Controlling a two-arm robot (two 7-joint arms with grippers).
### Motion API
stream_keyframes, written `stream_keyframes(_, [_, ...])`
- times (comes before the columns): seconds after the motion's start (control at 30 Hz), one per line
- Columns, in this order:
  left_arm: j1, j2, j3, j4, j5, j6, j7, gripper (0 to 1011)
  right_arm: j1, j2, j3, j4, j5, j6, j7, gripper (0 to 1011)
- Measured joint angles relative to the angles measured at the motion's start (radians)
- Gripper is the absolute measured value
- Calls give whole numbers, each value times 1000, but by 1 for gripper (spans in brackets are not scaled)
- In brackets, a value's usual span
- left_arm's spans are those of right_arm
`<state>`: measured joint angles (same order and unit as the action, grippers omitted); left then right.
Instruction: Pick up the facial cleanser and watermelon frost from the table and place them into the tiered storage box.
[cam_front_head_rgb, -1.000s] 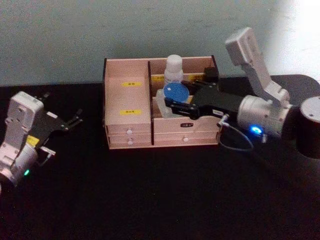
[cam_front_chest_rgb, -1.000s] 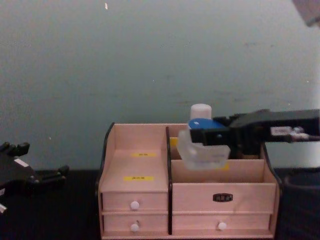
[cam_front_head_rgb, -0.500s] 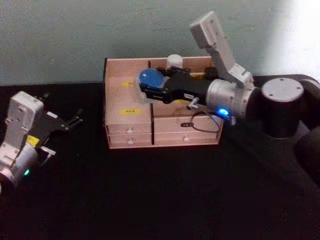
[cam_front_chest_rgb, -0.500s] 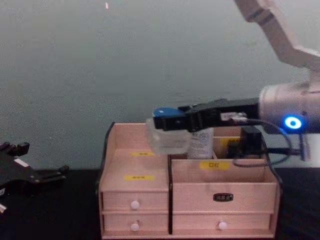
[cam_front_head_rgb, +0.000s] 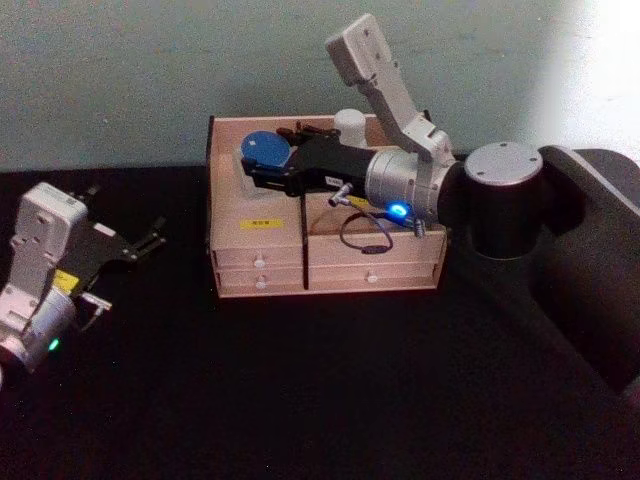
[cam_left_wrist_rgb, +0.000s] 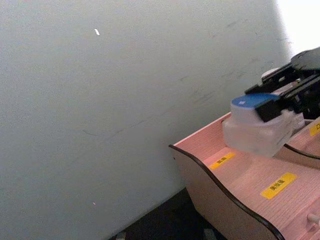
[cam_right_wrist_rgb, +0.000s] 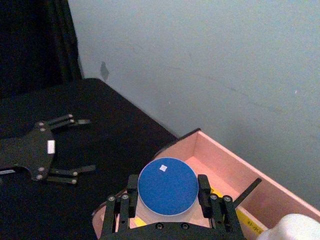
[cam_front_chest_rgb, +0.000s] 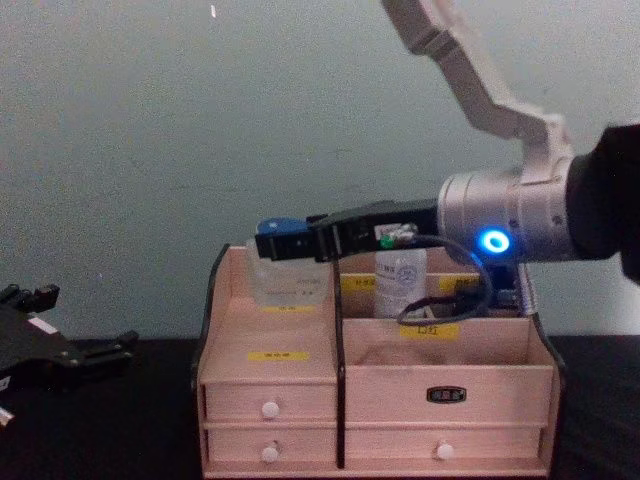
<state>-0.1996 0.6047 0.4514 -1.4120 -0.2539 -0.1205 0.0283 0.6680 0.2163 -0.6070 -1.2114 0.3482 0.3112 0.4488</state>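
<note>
A light wooden storage box (cam_front_head_rgb: 255, 255) with dark edge trim, yellow labels and small white-knobbed drawers stands on a black table (cam_front_head_rgb: 300, 400) against a pale grey-green wall (cam_front_chest_rgb: 200, 120).

The right gripper (cam_front_head_rgb: 262, 172) reaches across the box from the robot's right and hangs above the box's left-hand section. Its black fingers (cam_right_wrist_rgb: 202, 192) are closed on a clear jar with a round blue lid (cam_front_head_rgb: 264, 152). The fingers clamp the jar on two opposite sides just under the lid, so the blue lid sits between them and the clear body hangs below them. In the chest view the jar (cam_front_chest_rgb: 285, 275) is held upright above the rear, higher step of the left section, its base close over the step; whether it touches the wood cannot be told. In the left wrist view the jar (cam_left_wrist_rgb: 256, 127) appears above the step that carries the farther yellow label.

A white-capped bottle (cam_front_head_rgb: 352, 122) stands in a rear compartment on the box's right half, behind the right arm. In the chest view its white body (cam_front_chest_rgb: 398, 285) shows a little right of the dark divider.

The left gripper (cam_front_head_rgb: 135, 243) rests low over the table, well to the left of the box, its thin black fingers spread apart and holding nothing.
</note>
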Motion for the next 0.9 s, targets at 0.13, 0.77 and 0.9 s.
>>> stream_keyframes(0.13, [0,0,0,0,0,0,0,1001,14,-28,-5,52,-15,0,-7,715])
stream_keyframes(0.77, [0,0,0,0,0,0,0,1001,27,-72,3,145,-62,4,-5,715])
stream_keyframes(0.9, [0,0,0,0,0,0,0,1001,26,-73,5,145,-70,4,-6,715])
